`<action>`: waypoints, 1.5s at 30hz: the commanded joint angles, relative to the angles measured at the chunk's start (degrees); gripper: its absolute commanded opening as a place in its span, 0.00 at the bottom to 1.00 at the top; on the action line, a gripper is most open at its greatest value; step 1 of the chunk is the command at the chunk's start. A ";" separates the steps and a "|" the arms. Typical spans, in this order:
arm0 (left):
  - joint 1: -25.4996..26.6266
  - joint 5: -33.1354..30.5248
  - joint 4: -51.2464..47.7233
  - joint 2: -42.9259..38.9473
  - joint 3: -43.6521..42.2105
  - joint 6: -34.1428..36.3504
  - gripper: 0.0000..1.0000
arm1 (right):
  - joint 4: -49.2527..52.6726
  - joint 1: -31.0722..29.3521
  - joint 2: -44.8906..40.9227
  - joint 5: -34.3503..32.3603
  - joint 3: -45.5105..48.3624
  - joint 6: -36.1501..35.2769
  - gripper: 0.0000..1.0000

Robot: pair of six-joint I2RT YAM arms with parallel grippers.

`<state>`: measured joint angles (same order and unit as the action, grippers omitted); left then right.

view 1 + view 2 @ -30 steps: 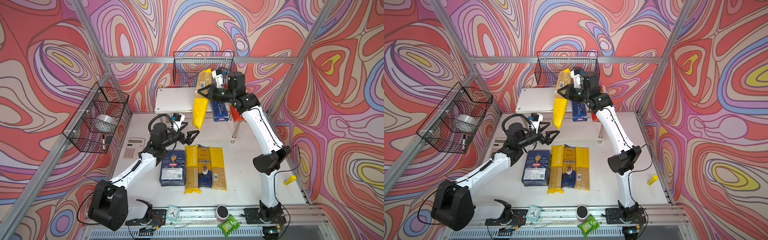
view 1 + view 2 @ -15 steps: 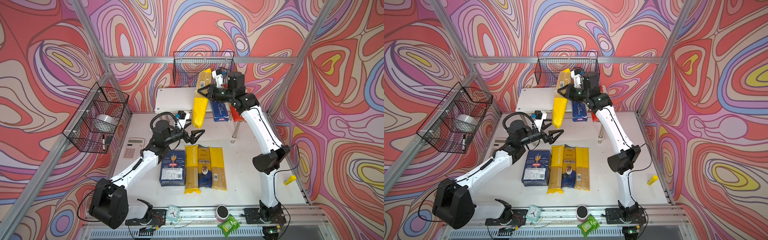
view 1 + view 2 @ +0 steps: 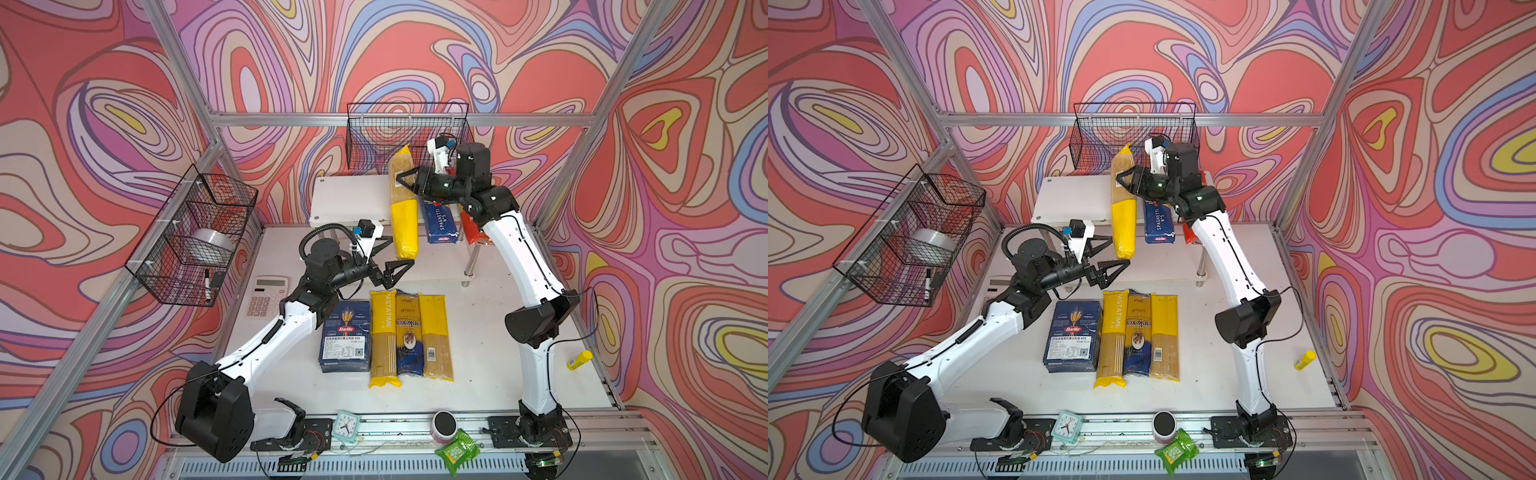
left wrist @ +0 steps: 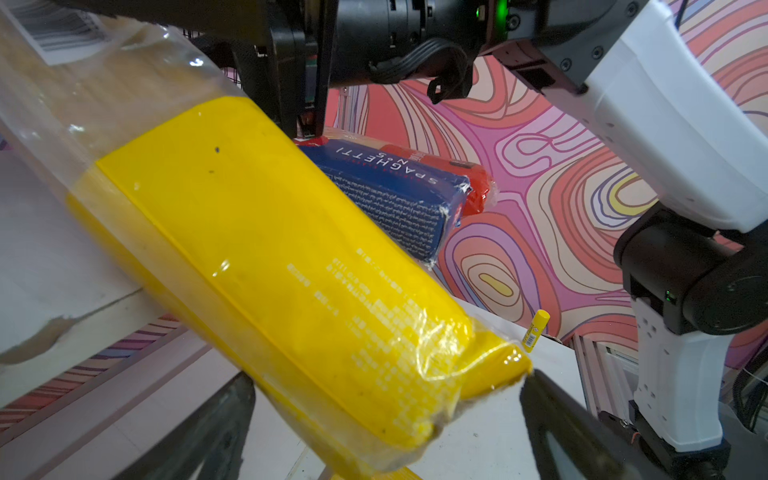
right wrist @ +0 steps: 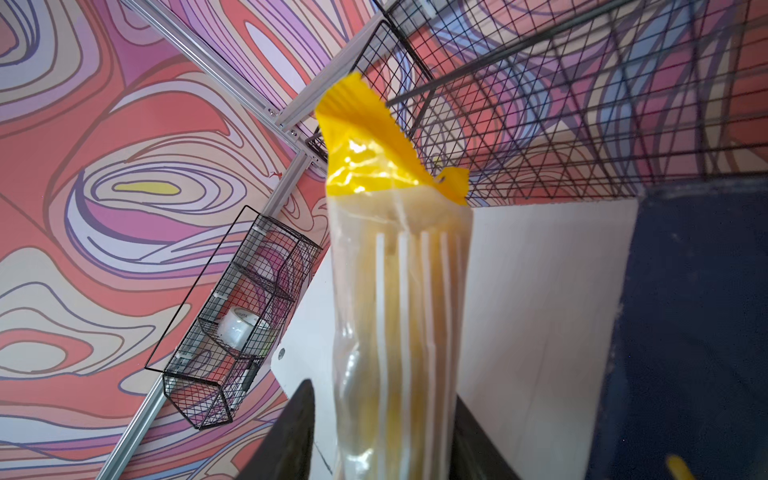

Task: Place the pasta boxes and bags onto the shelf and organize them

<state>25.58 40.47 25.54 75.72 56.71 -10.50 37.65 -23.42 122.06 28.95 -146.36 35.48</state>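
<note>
Left pincer: jaws apart, in front of the shelf, either side of the lower end of the yellow-and-clear bag. The bag is in the air above the shelf's top board and overhangs its front edge. Right pincer: above the shelf, jaws astride the bag's clear upper part. Clamping cannot be determined.

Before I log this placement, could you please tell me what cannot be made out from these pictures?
- Red-and-clear bag: mostly hidden behind the right arm in both top views.
- Right gripper: the yellow-and-clear bag covers its pads in the right wrist view, so contact is unclear.
- Shelf: most of the lower tier is hidden under the top board in both top views.
- Print on the yellow-and-clear bag: blurred in the left wrist view.
</note>
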 commanded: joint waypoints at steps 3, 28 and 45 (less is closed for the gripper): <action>0.78 0.48 1.70 0.35 3.86 -0.11 1.00 | -1.91 0.33 -1.57 -1.79 -1.88 -1.78 0.48; -0.18 -30.24 -33.03 -18.52 -1.75 0.32 1.00 | 7.91 -9.40 -30.52 -2.48 29.71 -30.29 0.48; -7.17 -35.29 -29.94 -26.40 -21.32 -2.80 1.00 | -1.83 -12.27 -54.00 -11.42 81.54 -33.14 0.61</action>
<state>19.00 7.46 -6.66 50.46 38.28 -14.06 40.75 -35.00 69.14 19.64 -67.44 2.98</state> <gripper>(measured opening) 0.994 0.591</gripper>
